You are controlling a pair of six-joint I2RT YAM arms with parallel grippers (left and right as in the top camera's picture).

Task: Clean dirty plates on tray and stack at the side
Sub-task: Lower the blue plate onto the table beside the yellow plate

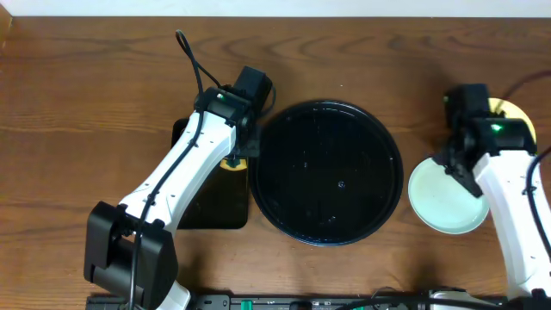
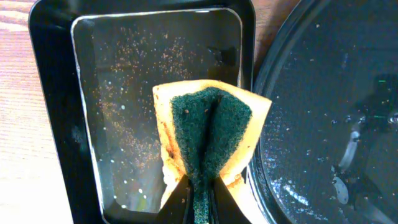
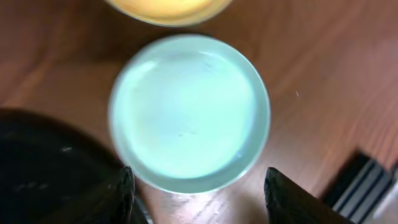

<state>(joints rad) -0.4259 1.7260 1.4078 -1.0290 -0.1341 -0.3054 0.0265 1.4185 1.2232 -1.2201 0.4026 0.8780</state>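
The round black tray (image 1: 331, 172) lies mid-table with no plate on it; it also shows in the left wrist view (image 2: 329, 112) and in the right wrist view (image 3: 43, 162). A clean mint-green plate (image 1: 443, 200) lies on the wood right of the tray, also in the right wrist view (image 3: 189, 112). A yellow plate (image 1: 510, 112) lies behind it, partly hidden by the right arm, its edge in the right wrist view (image 3: 168, 9). My right gripper (image 3: 198, 186) is open above the mint plate's near rim. My left gripper (image 2: 202, 199) is shut on a folded yellow-and-green sponge (image 2: 211, 130). A third plate is not in view.
A smaller rectangular black tray (image 2: 143, 93), speckled and wet, lies left of the round tray under the sponge; it also shows in the overhead view (image 1: 215, 202). Bare wood tabletop (image 1: 86, 103) stretches left and behind. A dark ridged edge (image 3: 367, 180) sits at the right wrist view's lower right.
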